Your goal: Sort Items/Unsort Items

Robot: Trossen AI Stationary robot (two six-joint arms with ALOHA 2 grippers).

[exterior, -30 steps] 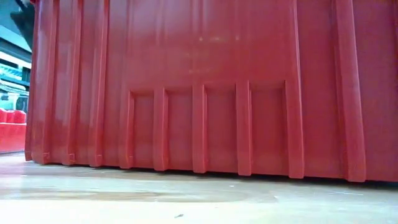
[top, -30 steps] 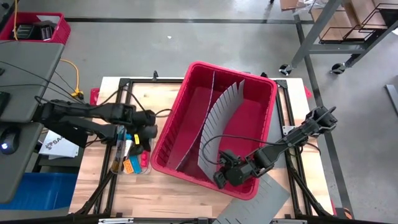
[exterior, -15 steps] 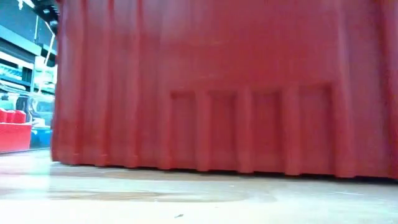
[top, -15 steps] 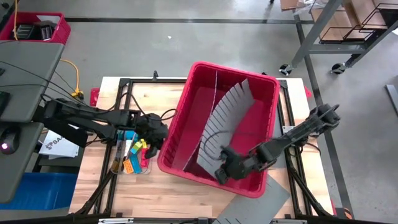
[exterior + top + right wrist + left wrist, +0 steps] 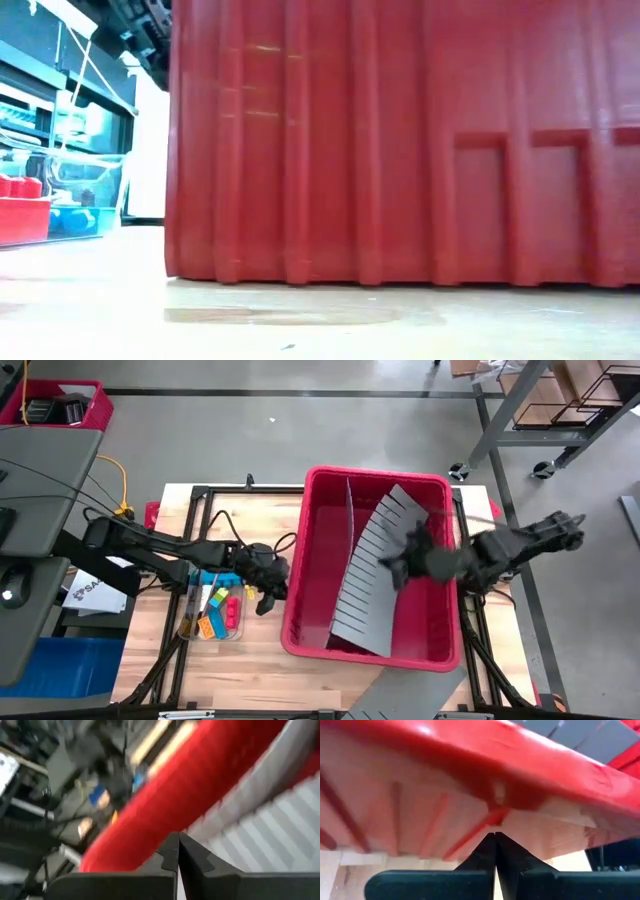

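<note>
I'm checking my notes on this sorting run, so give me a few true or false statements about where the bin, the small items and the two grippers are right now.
1. The red bin sits on the table's right half. True.
2. The small colored items lie inside the red bin. False: they lie on the table to the bin's left, outside it.
3. The left gripper is shut and sits against the bin's left wall. True.
4. The right gripper is open and hangs over bare table. False: it is shut and sits over the bin's inside, by the gray slotted dividers.
5. The bin holds only one divider. False: at least two gray sheets lean inside it.
</note>
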